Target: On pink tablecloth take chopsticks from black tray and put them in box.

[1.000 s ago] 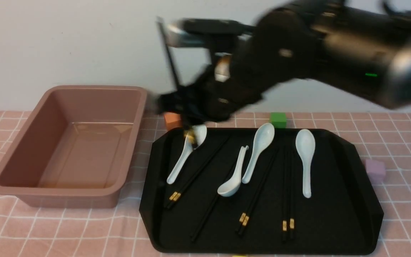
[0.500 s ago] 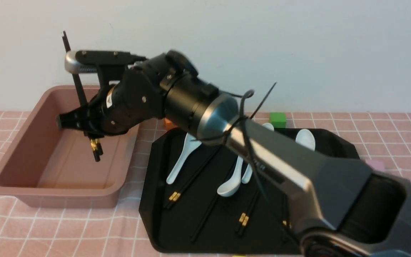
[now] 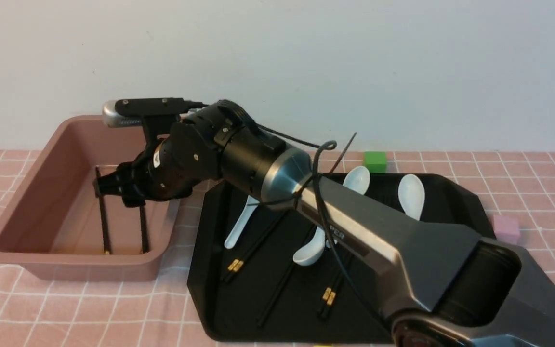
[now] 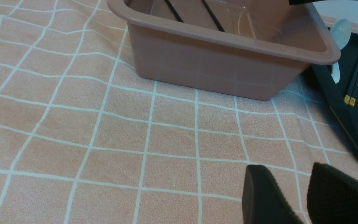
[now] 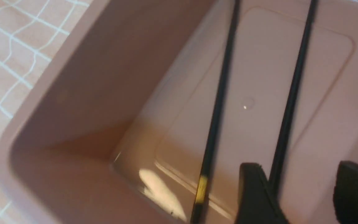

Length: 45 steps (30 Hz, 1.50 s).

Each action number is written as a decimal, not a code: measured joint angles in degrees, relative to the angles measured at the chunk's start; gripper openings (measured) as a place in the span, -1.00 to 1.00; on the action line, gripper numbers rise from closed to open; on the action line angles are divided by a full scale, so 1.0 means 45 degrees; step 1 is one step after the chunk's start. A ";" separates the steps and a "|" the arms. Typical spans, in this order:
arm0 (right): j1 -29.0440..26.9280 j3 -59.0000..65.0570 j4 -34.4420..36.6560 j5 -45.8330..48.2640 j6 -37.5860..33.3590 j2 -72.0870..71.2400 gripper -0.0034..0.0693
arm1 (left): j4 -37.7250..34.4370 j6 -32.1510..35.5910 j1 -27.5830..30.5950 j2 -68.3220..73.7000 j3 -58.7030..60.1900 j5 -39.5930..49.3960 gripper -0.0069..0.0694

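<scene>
Showing right gripper [image 5: 300, 164] fingers apart over two chopsticks [image 3: 143, 231] — loose and separated in the box [image 3: 65, 259]. Showing left gripper [image 4: 289, 166] parted too, above the cloth [image 4: 172, 140]. Also showing more chopsticks among spoons [image 3: 310, 250] on the tray [image 3: 239, 313].

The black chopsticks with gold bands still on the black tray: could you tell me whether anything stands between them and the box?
Only the black tray's low rim, the dusty-pink plastic box's flared wall and the right arm visibly intervene.

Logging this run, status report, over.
Right end effector open over box; two chopsticks inside, apart. More chopsticks on tray. Right arm blocks part of tray.
</scene>
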 joint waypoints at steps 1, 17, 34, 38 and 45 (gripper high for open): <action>0.0000 -0.0058 -0.0031 0.0373 -0.0091 -0.0178 0.07 | 0.0000 0.0000 0.0000 0.0000 0.0000 0.0000 -0.19; 0.0000 0.3081 -0.0783 0.5523 -0.4121 -0.8178 -0.95 | 0.0000 0.0000 0.0000 0.0000 0.0000 0.0000 -0.19; -0.0014 1.1163 -0.1297 0.5626 -0.4003 -1.5808 -0.94 | 0.0000 0.0000 0.0000 0.0000 0.0000 0.0000 -0.19; -0.0073 1.2541 -0.1985 0.5599 -0.4003 -1.7290 -0.94 | 0.0000 0.0000 0.0000 0.0000 0.0000 0.0000 -0.19; -0.3048 1.8382 -0.1358 0.3795 -0.4003 -2.0607 -0.94 | 0.0000 0.0000 0.0000 0.0000 0.0000 0.0000 -0.19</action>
